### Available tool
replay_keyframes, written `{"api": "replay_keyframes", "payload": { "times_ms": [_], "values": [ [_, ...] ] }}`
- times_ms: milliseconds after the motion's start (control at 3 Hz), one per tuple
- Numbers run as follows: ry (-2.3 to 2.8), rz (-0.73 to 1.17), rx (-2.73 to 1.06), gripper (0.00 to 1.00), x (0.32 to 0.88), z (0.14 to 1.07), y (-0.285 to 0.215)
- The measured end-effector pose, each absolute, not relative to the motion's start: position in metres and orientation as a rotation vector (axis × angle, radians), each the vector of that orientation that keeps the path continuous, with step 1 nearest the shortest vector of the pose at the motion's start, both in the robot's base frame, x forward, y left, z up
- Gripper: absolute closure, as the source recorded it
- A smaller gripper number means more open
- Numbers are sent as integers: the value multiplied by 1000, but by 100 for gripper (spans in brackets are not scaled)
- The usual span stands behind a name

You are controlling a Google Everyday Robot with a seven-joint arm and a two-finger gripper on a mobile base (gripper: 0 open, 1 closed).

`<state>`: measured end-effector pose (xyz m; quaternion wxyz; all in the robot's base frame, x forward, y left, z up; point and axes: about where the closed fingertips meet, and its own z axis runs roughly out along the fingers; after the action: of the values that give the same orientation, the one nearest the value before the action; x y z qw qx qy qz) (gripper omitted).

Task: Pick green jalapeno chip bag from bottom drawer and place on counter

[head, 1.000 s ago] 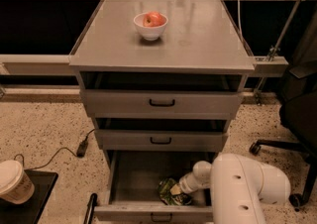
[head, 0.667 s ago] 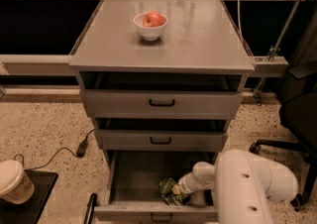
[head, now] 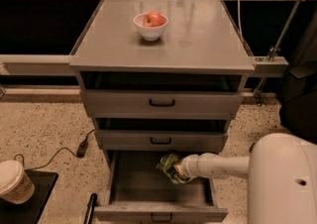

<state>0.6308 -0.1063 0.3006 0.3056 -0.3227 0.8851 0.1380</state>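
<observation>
Above the open bottom drawer [head: 138, 184], the gripper [head: 177, 172] holds the green jalapeno chip bag [head: 167, 161]. Farther back, a white bowl [head: 150, 29] with an apple [head: 154, 18] sits on the table [head: 203, 39].

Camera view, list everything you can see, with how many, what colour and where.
counter: one, grey, above the drawers
bowl: one, white, on the counter
apple: one, red, in the bowl
upper drawers: two, grey, under the counter
bottom drawer: one, grey, pulled open
green jalapeno chip bag: one, green, above the bottom drawer
paper cup: one, pale, lower left on a black tray
cable: one, black, on the floor
arm: one, white, reaching over the bottom drawer
claw: one, pale, at the chip bag
</observation>
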Motion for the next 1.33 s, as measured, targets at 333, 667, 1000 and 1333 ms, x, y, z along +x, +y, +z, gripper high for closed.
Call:
{"api": "replay_keyframes", "payload": {
  "times_ms": [333,667,1000,1333],
  "values": [
    [2220,229,-860,100,642,384,-102],
    [2156,177,-854,100,641,421,-105],
    [2156,177,-854,100,641,421,-105],
    [2144,162,-853,100,619,440,-104]
  ]
}}
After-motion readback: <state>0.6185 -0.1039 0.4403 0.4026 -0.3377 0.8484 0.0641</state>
